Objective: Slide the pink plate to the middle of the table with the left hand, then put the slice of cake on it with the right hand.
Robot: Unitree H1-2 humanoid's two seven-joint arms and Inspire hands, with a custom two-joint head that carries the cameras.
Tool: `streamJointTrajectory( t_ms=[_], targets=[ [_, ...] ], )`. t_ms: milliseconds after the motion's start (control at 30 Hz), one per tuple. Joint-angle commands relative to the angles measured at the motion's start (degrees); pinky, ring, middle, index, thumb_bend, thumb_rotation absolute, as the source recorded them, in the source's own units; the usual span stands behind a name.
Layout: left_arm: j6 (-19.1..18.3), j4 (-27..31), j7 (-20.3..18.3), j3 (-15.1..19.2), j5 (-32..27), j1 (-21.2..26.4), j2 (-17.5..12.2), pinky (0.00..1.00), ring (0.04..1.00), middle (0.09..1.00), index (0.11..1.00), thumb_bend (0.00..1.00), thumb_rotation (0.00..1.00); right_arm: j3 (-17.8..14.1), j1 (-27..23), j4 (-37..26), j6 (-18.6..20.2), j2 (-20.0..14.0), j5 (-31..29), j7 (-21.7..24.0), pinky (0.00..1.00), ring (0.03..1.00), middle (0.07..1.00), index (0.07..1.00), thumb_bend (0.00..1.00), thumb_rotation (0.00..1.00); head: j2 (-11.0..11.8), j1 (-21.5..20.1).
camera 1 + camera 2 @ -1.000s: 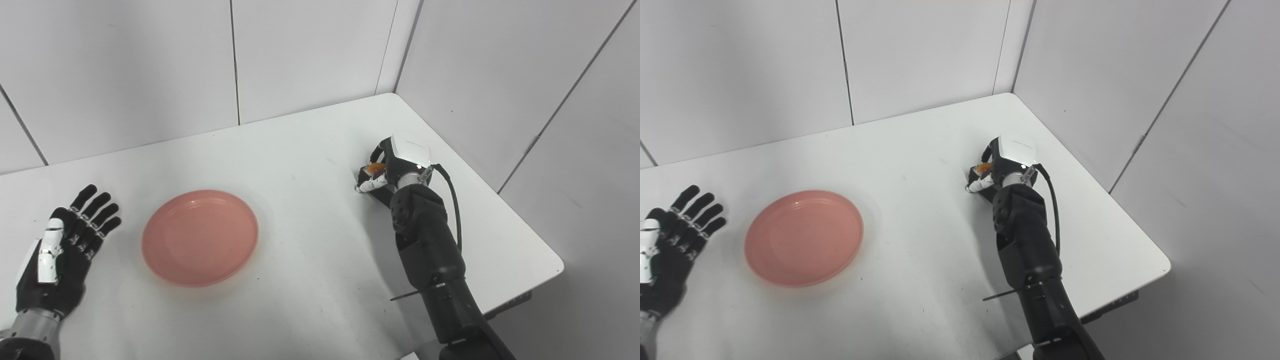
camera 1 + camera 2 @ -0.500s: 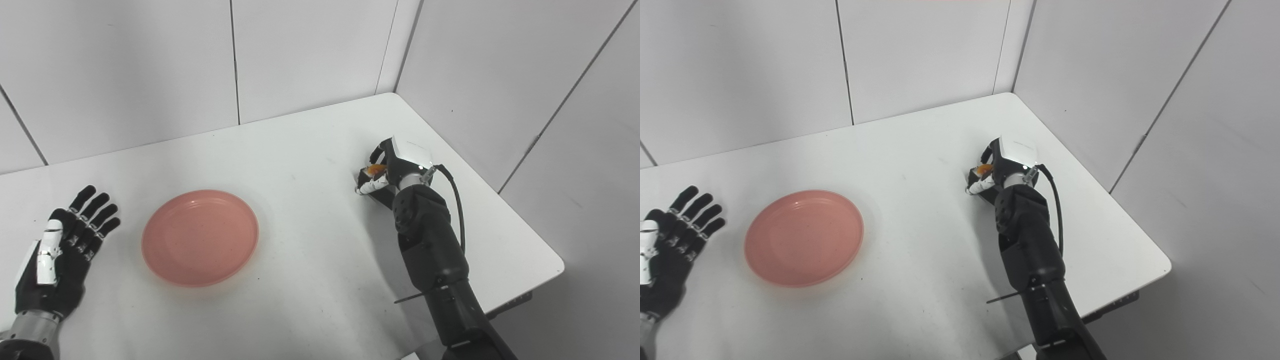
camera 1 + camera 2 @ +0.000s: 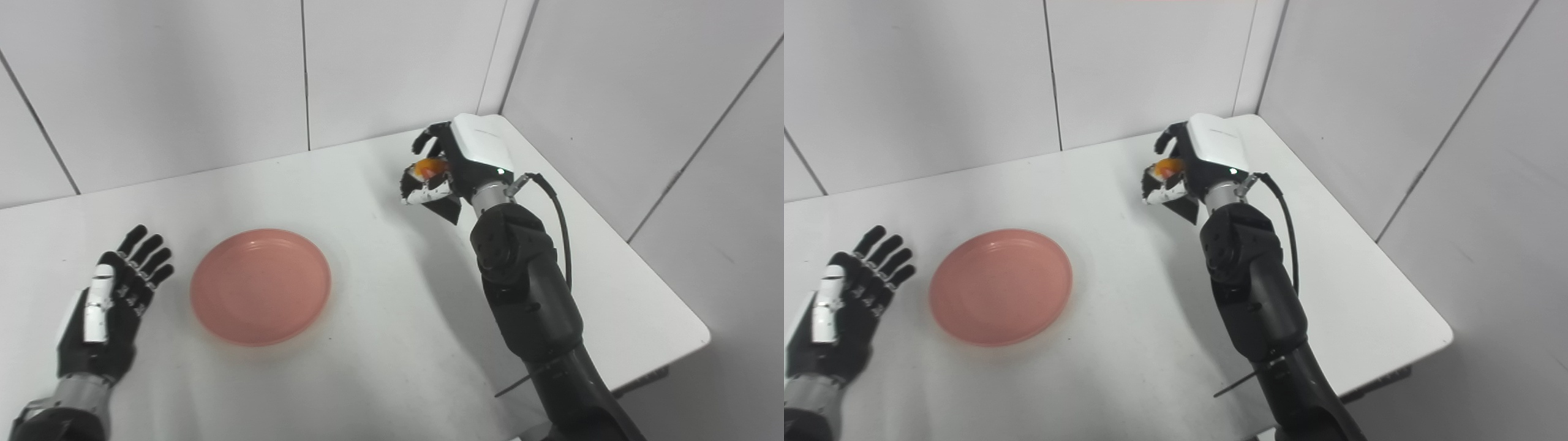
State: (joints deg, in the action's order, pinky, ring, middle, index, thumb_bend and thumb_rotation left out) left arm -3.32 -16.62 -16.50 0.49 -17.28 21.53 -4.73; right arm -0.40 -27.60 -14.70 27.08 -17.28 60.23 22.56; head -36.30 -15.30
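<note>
Lifted clear of the table (image 3: 380, 343), the slice of cake (image 3: 429, 166) is now carried high in the right hand (image 3: 446, 168), fingers pinched round it, well right of the pink plate (image 3: 261, 285). A level carry is wanted. Orange topping shows. Beside the plate, the left hand (image 3: 110, 306) hovers open.

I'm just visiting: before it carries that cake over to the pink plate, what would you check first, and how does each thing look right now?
1. Right hand shut on the cake slice: ok.
2. Slice clear of the table: ok, its shadow lies below.
3. Pink plate bare, ready to receive: ok.
4. Left hand open, apart from the plate: ok.
5. Path between slice and plate free: ok.
6. How firm the grip is: cannot tell.
</note>
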Motion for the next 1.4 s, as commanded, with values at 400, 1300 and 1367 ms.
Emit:
streamJointTrajectory(
  t_ms=[400,1300,1367],
  targets=[
    [-7.35,0.41,7.91,-3.38,5.93,-3.27,7.68,0.90,0.909,0.919,0.913,0.41,1.00,13.34,-7.96,4.61,-6.57,3.92,-5.31,-3.03,0.28,0.371,0.434,0.539,0.52,0.00,-0.40,18.75],
    [-8.47,0.00,9.81,-3.82,8.20,-1.88,10.16,0.90,0.912,0.924,0.922,0.40,1.00,25.56,-8.41,17.75,-9.98,9.78,-9.18,-7.88,0.26,0.344,0.412,0.538,0.51,0.00,-2.93,20.89],
    [-8.78,0.19,9.86,-3.88,8.37,-1.83,10.03,0.89,0.910,0.922,0.919,0.40,1.00,25.67,-8.24,17.62,-9.77,9.38,-9.11,-7.65,0.26,0.344,0.411,0.537,0.51,0.00,-3.14,20.84]
  ],
)
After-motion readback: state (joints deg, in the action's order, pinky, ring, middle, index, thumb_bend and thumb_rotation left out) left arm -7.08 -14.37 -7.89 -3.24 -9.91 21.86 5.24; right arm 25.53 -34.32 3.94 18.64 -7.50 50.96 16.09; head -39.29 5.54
